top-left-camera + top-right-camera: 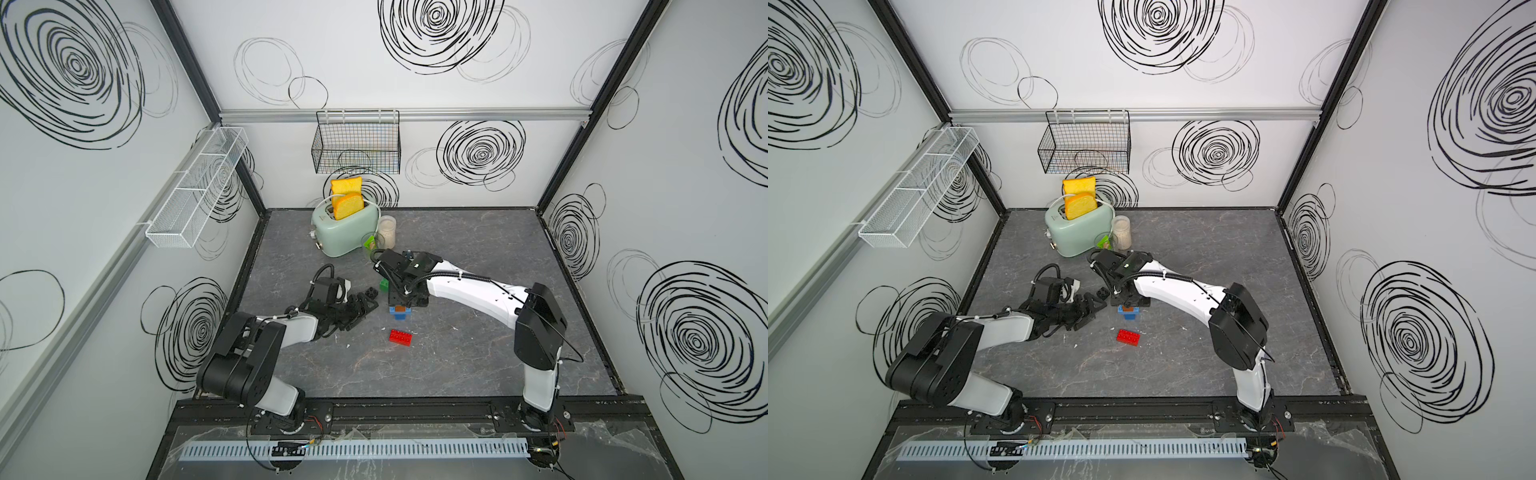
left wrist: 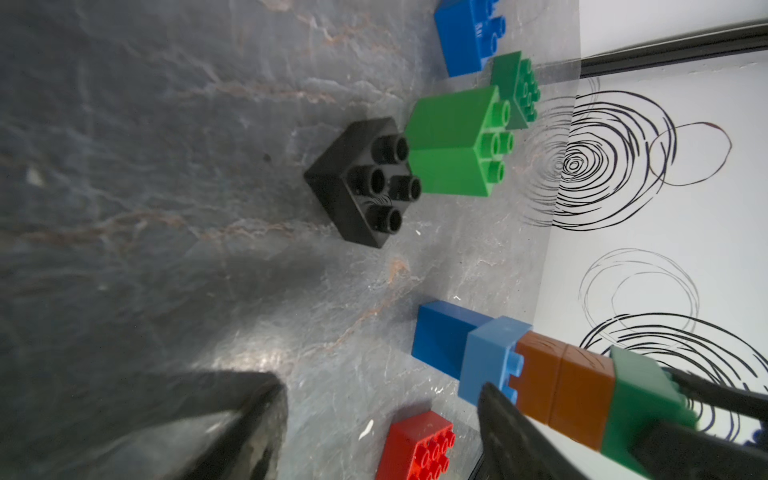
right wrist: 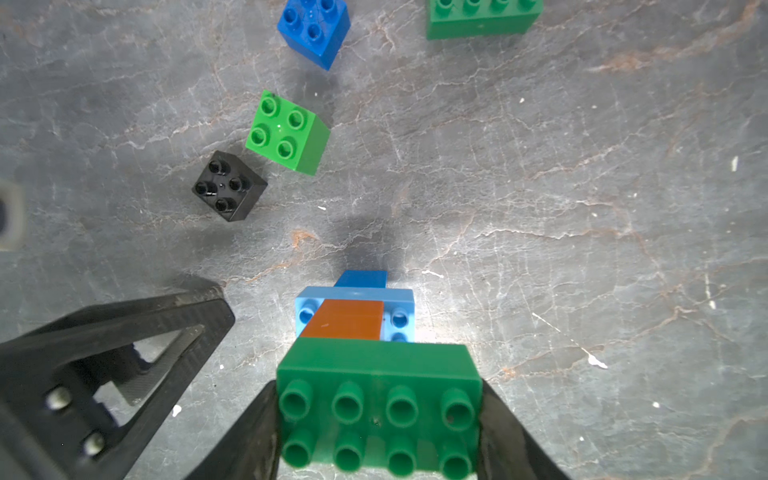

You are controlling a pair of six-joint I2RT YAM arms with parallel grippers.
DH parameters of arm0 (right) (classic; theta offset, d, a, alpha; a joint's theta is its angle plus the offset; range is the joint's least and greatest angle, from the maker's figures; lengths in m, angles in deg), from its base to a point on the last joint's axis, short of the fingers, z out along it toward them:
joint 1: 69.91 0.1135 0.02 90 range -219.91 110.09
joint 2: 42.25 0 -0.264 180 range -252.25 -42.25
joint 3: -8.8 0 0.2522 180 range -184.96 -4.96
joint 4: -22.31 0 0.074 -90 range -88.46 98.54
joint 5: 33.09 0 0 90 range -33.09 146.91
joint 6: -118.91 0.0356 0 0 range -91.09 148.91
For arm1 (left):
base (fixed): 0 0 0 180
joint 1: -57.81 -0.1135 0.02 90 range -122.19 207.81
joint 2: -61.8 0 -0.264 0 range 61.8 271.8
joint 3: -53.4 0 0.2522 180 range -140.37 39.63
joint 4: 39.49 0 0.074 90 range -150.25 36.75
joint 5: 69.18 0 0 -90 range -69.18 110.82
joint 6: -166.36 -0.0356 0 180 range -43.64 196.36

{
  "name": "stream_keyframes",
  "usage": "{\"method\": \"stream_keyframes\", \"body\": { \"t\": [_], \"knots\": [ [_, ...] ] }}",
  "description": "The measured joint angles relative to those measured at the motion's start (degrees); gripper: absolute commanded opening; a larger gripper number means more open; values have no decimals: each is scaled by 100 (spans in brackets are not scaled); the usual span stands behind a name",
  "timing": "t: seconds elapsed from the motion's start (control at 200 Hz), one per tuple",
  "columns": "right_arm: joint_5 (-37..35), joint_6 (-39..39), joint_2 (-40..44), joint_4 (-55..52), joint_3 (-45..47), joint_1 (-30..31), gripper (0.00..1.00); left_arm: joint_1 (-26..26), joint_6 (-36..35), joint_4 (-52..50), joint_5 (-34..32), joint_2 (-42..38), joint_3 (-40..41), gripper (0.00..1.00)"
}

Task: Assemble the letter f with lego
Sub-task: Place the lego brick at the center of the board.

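Right pincer (image 3: 378, 415) pinches the dark-green oblong brick (image 3: 376, 359) crowning the stack (image 3: 353, 322) — left pincer (image 2: 380, 382) spread and empty alongside.

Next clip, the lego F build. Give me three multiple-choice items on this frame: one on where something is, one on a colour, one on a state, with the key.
1. Where is the red brick?
A) pressed onto the stack
B) flat on the table, apart from the stack
C) leaning against the stack

2. Which colour sits directly under the stack's top dark green brick?
A) black
B) red
C) orange

3. How is the right pincer?
A) shut on the top dark green brick
B) wide open above bare table
C) shut with nothing between

Key:
1 B: it lies alone, studs up, with bare table around it.
2 C: the orange layer shows just beneath it.
3 A: its jaws touch both ends of that brick.
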Motion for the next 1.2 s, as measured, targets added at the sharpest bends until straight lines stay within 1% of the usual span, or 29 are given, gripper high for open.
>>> {"method": "stream_keyframes", "body": {
  "t": [0.08, 0.15, 0.365, 0.43, 0.505, 0.605, 0.7, 0.795, 0.92, 1.056, 1.196],
  "knots": [
    [9, -188, -138, -109, -236, -48, 49, 2, -175, -181, -81, -170, -66, 87],
    [33, -393, -264, -157, -444, -173, 49, 39, -354, -310, -195, -417, -107, 89],
    [195, -1121, -393, -433, -1226, -800, 50, 236, -1021, -597, -595, -1333, -212, 89],
    [354, -1360, -315, -452, -1438, -986, 50, 275, -1292, -664, -645, -1537, -278, 89],
    [614, -1602, -105, -520, -1471, -1130, 50, 417, -1707, -691, -750, -1784, -334, 89],
    [1097, -1862, 437, -603, -1237, -1209, 51, 911, -2474, -688, -966, -2190, -367, 89],
    [1613, -2017, 1198, -588, -723, -1200, 51, 1580, -3506, -695, -1241, -2605, -382, 90],
    [2164, -2118, 1998, -586, -125, -1189, 51, 2138, -4555, -704, -1506, -2933, -382, 89],
    [2581, -2245, 2632, -651, 308, -1167, 51, 2557, -5643, -820, -1956, -3165, -387, 88],
    [2852, -2358, 2979, -697, 551, -1204, 51, 2850, -6389, -1108, -2173, -3340, -466, 85],
    [3021, -2465, 3134, -706, 647, -1248, 51, 3064, -6769, -1325, -2153, -3351, -769, 80]
  ]
}}
